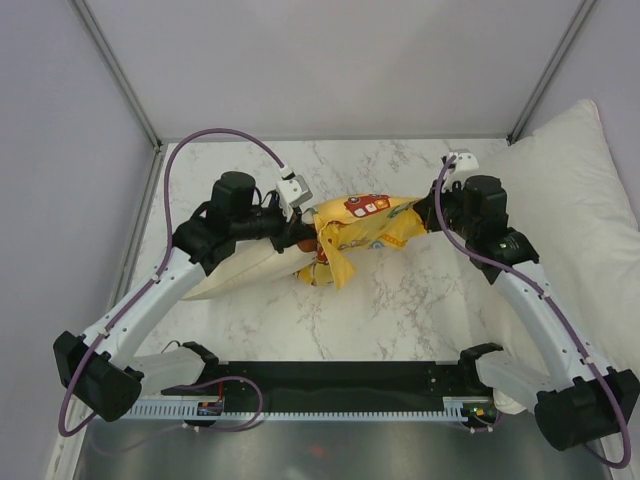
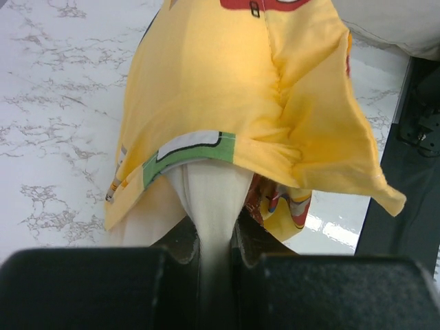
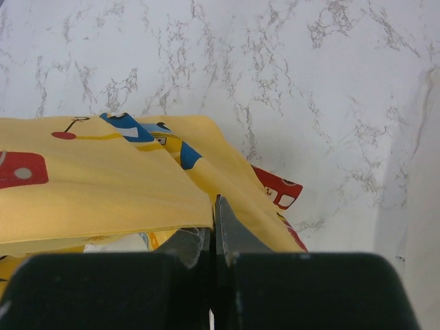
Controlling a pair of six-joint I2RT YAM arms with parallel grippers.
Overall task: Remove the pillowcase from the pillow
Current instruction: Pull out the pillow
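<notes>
The yellow pillowcase (image 1: 365, 225) with cartoon vehicles lies bunched at the table's middle, stretched between both grippers. The cream pillow (image 1: 240, 270) sticks out of its left end, partly uncovered. My left gripper (image 1: 298, 232) is shut on a pinch of the cream pillow (image 2: 213, 196), just below the pillowcase's open hem (image 2: 234, 75). My right gripper (image 1: 432, 215) is shut on the pillowcase's right end; in the right wrist view the jaws (image 3: 213, 220) pinch the yellow fabric's edge (image 3: 103, 192). The rest of the pillow is hidden inside the case.
A large white pillow (image 1: 570, 190) lies along the table's right side, near the right arm; it also shows in the left wrist view (image 2: 392, 24). A black rail (image 1: 340, 378) runs along the near edge. Marble tabletop (image 1: 400, 300) surrounds the case.
</notes>
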